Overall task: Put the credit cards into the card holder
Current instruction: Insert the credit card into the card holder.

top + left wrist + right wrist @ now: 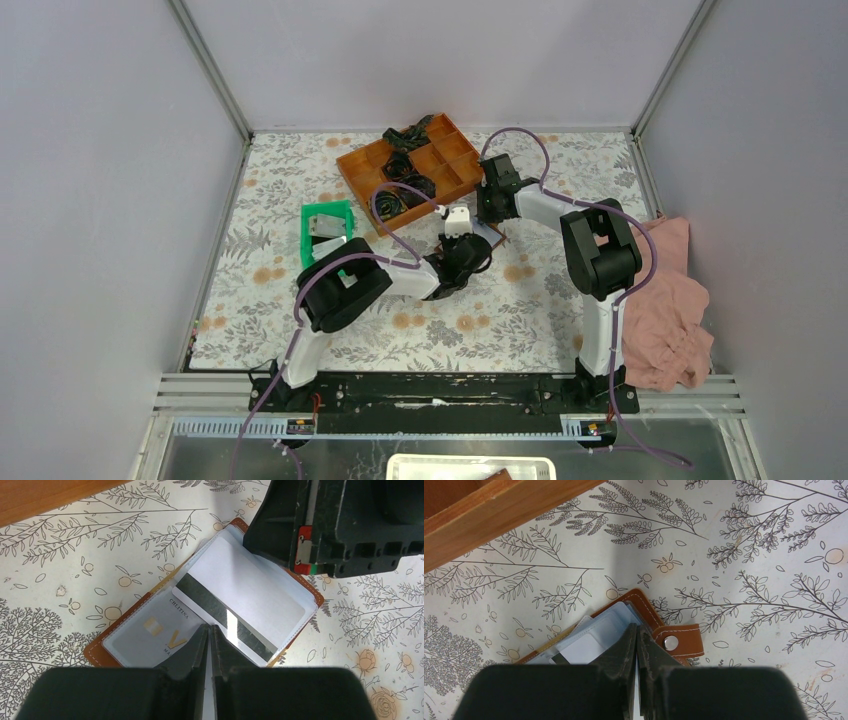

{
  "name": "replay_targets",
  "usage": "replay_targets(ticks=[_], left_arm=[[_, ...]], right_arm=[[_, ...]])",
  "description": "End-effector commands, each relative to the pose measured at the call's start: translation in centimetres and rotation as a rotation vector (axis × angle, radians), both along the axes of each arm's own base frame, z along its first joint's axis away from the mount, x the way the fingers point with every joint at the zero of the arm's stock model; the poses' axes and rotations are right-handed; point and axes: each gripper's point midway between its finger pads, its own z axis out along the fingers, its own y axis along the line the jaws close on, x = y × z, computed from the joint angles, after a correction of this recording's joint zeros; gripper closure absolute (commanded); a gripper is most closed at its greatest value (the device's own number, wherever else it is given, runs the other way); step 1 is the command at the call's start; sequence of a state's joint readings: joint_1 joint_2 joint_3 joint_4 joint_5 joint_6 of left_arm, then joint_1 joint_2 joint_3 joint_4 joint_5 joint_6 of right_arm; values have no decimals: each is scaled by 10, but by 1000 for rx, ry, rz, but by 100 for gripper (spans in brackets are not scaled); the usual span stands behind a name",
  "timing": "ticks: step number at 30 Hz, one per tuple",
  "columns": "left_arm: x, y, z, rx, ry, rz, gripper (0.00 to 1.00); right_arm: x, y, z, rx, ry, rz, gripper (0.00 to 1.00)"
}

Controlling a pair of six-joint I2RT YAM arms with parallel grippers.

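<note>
Both arms are converged on the small brown leather-like card holder (pixel 314 592). It lies open on the floral tablecloth (pixel 500 320), just in front of the large orange compartment tray (pixel 352 178).

Left arm: reaches forward and to the right, forearm low, wrist angled down at the holder. Left gripper (pixel 210 635) is clenched to a thin slit on the near edge of a white card with a black magnetic stripe (pixel 235 590). That card lies diagonally across the holder, its far part under a clear sleeve. A second pale card with a gold chip (pixel 150 630) sits in the sleeve beside it.

Right arm: elbow raised, forearm swung left across the table, wrist pointing down at the holder's far corner. Right gripper (pixel 637 632) has its fingers closed together, tips at the holder's edge just beside the snap tab (pixel 676 642). Can't tell if anything is pinched between them.

More greyish cards (pixel 322 225) are in the green plastic tray (pixel 305 235), left of the holder. A pink cloth (pixel 665 300) is bunched at the right edge.
</note>
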State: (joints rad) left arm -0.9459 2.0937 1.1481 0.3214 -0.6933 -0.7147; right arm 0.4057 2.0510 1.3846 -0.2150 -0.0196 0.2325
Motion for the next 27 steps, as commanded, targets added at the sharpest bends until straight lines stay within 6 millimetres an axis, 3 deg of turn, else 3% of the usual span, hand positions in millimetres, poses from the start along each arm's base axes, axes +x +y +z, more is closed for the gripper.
replay_targets(ticks=[1, 16, 27], left_arm=[[6, -2, 12, 2, -64, 26, 88], [14, -5, 26, 28, -109, 34, 85], [-5, 34, 31, 43, -100, 101, 84]], right_arm=[[-51, -20, -42, -90, 211, 6, 92], [-58, -19, -42, -87, 216, 4, 92], [-77, -12, -42, -90, 214, 3, 92]])
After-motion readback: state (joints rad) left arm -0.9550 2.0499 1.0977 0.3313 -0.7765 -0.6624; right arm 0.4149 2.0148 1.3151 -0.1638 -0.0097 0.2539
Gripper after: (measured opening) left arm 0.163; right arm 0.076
